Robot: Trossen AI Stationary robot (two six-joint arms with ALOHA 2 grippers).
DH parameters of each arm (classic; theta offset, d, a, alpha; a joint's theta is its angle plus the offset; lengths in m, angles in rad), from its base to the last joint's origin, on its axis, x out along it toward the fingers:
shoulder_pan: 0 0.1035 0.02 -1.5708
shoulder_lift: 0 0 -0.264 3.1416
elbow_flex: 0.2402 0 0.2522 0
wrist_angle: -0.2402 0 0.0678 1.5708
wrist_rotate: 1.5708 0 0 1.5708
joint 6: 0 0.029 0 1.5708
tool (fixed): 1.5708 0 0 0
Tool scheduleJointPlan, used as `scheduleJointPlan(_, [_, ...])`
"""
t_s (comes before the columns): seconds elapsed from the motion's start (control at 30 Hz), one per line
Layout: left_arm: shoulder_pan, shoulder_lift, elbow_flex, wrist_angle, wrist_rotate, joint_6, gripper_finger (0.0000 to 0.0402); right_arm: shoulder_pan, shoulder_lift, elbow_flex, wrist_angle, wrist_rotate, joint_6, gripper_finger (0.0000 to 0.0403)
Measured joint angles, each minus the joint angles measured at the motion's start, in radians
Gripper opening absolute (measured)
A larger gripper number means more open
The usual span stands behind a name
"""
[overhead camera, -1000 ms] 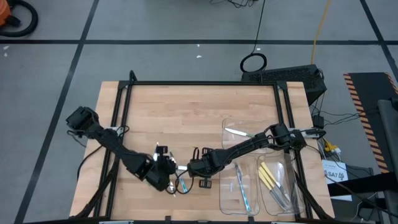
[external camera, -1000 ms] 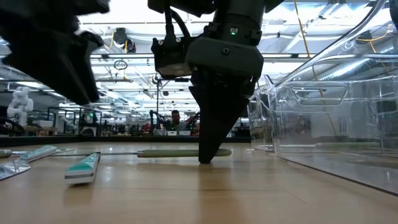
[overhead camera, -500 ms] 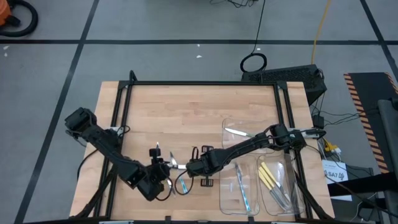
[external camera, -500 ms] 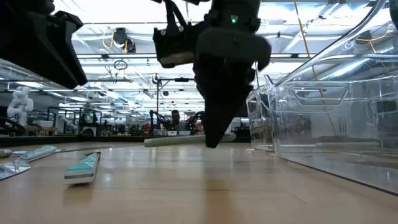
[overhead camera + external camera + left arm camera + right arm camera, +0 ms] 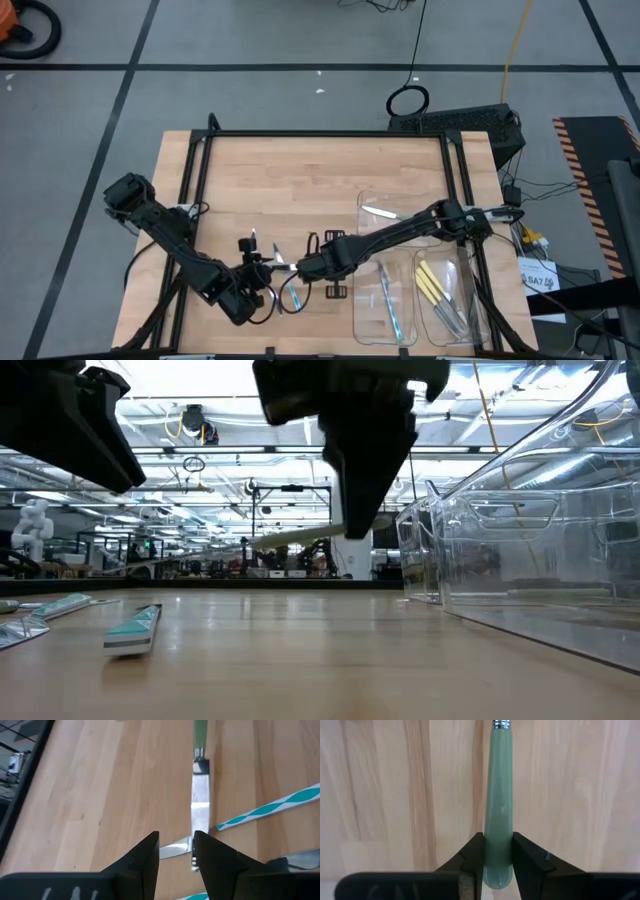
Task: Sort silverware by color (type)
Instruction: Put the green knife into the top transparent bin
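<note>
Green-handled knife held clear of the table

My right end effector pinches the pale green handle of a knife, carrying it above the wooden table, as the low view shows. My left end effector hovers near the front edge with its fingers only narrowly apart and empty, just over the knife's silver blade. A teal-striped utensil lies flat on the table, and yellow-handled pieces rest in a clear tray on the right.
</note>
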Motion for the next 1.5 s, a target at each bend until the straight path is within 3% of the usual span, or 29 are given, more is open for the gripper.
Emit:
scheduleJointPlan(0.43, [-0.033,-0.026,0.154,-0.129,-0.117,-0.008,0.0131,0.011,-0.015,0.159,-0.273,-0.004,-0.033,0.0071])
scheduleJointPlan(0.77, [-0.051,-0.026,0.185,-0.119,-0.151,0.035,0.0131,0.051,-0.211,0.171,-0.365,0.005,0.010,0.0071])
scheduleJointPlan(1.03, [-0.051,-0.025,0.185,-0.048,-0.151,0.030,0.0131,0.080,-0.348,0.163,-0.415,0.109,0.037,0.0071])
scheduleJointPlan(1.23, [-0.051,-0.024,0.185,0.008,-0.151,0.032,0.0131,0.080,-0.452,0.053,-0.419,0.136,0.054,0.0071])
scheduleJointPlan(1.5, [-0.051,-0.024,0.185,0.016,-0.143,0.015,0.0131,0.079,-0.686,-0.249,-0.331,0.175,0.135,0.0071])
